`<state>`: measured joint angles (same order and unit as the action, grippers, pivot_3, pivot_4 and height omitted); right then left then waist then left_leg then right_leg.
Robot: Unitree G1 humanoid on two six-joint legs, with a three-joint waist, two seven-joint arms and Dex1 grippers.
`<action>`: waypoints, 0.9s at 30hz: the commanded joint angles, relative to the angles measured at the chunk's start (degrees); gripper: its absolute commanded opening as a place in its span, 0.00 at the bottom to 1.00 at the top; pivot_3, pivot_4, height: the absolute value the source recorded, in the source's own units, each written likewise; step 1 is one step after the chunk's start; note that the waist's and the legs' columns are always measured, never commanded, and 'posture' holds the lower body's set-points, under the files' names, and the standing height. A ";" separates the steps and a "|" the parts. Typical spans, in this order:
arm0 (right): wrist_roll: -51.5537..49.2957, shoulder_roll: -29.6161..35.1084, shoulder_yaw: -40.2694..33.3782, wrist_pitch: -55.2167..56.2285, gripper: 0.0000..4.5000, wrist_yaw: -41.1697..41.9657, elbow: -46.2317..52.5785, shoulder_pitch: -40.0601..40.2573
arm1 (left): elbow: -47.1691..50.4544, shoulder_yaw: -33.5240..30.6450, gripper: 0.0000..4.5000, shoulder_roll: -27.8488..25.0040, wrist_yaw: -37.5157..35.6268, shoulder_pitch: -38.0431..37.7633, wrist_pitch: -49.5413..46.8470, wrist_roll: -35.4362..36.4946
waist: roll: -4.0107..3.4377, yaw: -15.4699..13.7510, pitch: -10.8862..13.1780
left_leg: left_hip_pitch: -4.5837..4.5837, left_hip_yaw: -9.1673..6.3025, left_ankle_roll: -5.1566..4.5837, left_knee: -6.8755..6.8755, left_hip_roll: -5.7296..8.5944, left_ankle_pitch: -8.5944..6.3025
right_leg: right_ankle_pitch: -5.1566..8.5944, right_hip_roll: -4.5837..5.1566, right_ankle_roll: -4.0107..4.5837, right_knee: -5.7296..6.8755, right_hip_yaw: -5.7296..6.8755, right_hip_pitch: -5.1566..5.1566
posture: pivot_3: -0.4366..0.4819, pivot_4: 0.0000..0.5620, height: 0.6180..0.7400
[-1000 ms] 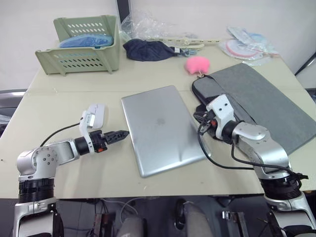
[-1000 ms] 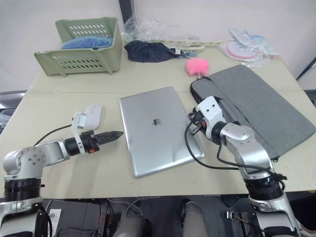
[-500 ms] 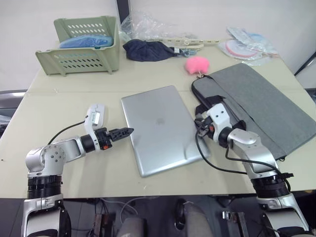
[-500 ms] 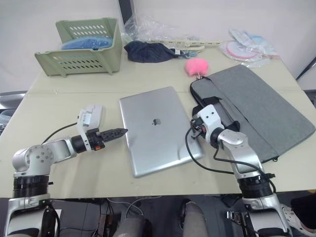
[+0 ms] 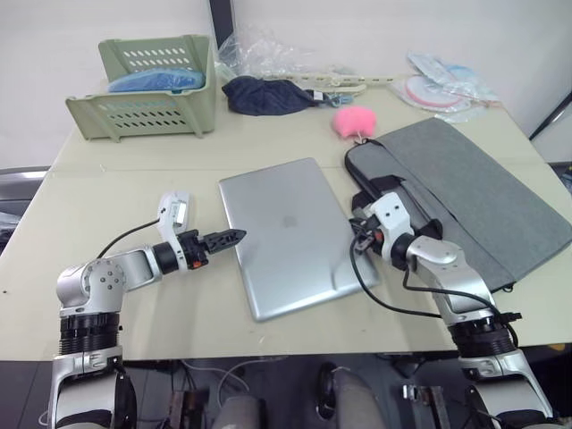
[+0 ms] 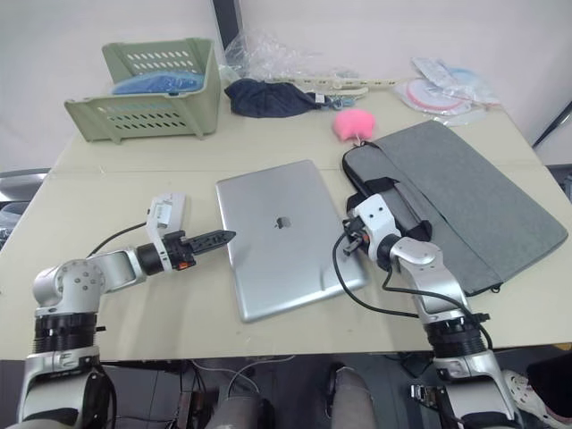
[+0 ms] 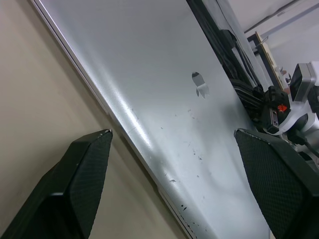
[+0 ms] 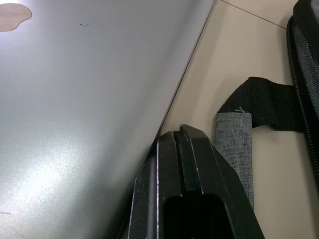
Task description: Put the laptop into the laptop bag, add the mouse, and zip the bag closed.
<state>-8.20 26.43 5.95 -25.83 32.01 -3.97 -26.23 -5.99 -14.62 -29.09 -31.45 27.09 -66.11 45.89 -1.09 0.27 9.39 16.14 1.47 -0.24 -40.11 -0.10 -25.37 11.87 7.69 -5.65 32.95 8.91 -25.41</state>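
Surface: beige table [image 5: 134, 188] against a white wall, clutter along its far edge.
Left gripper [image 7: 174, 169]: low at the laptop's left edge, the 2 fingers spread wide in the left wrist view, nothing between them but the lid's edge; from the head camera they read as one narrow black point [image 6: 214, 239].
Right gripper [image 8: 184, 149]: fingers pressed together, tip tucked against the laptop's right edge, gripping nothing.
Laptop [image 6: 284, 234]: silver, lid closed, flat on the table's middle, lying at a slant, logo visible at centre.
Laptop bag [image 6: 456, 201]: grey, flat, just right of the laptop towards the right edge; black strap handle [image 8: 264, 104] spills out beside the right gripper.
Pompom [image 6: 353, 124]: pink, at the bag's far corner.
Mouse [image 6: 166, 211]: white, left of the laptop, just beyond the left arm.
Basket [image 6: 161, 94]: pale green, far left corner, something blue inside.
Cloth bundle [image 6: 261, 95]: dark blue, far edge, beside the basket.
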 commanded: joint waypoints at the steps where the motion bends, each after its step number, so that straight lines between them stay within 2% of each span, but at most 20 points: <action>1: 0.29 -1.25 2.39 0.81 0.02 2.37 0.98 1.22 | -3.86 3.68 0.94 1.31 -0.45 -0.48 -0.66 -2.59 | -0.07 0.02 -0.15 | 0.00 0.00 0.00 0.00 0.00 0.00 | 0.00 0.00 0.00 0.00 0.00 0.02 | 0.48 0.27 1.00; 8: 1.70 -2.70 4.73 1.82 0.02 3.91 0.53 2.12 | -6.46 4.60 0.94 4.16 -1.56 0.78 -1.02 -3.10 | -0.31 -0.10 -0.46 | -0.11 -0.05 0.00 0.05 -0.01 0.00 | 0.00 -0.01 0.00 -0.08 0.00 0.39 | 0.48 0.27 1.00; 11: 2.17 -3.23 5.08 2.11 0.02 4.36 0.50 2.40 | -6.60 4.25 0.94 4.88 -1.74 0.91 -1.22 -3.10 | -0.34 -0.10 -0.48 | -0.43 -0.13 0.01 0.13 -0.03 0.00 | 0.01 -0.03 0.00 -0.21 0.05 0.78 | 0.48 0.27 1.00; 19: 3.45 -5.52 7.24 2.69 0.02 5.24 0.88 3.57 | -7.77 -2.08 0.94 8.76 -1.36 1.98 -4.39 0.88 | -0.41 -0.13 -0.73 | -0.77 -0.16 0.03 0.26 -0.07 -0.02 | 0.01 -0.05 0.01 -0.33 0.03 1.08 | 0.48 0.27 1.00; 22: 3.77 -5.74 7.13 2.77 0.02 5.42 0.89 3.60 | -8.32 -3.95 0.94 8.96 -1.01 2.35 -6.10 1.28 | -0.41 0.08 -0.74 | -0.78 -0.16 0.07 0.26 -0.12 -0.04 | 0.02 -0.12 0.01 -0.34 0.02 1.08 | 0.48 0.27 1.00; 27: 3.97 -5.30 6.67 2.80 0.02 5.91 1.37 4.02 | -8.10 -2.97 0.94 7.08 -3.35 1.29 -8.53 0.81 | -0.42 0.49 -0.74 | -0.82 -0.14 0.08 0.39 -0.14 -0.04 | 0.02 -0.15 0.02 -0.42 0.02 1.07 | 0.48 0.27 1.00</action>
<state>-3.12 23.55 6.28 -22.56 32.89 -4.12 -23.96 -13.45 -21.96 -23.72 -32.79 29.11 -70.58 45.23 -1.51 0.76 8.65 15.32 1.33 -0.16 -39.67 -0.24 -25.42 11.89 7.53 -5.63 32.52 8.94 -24.34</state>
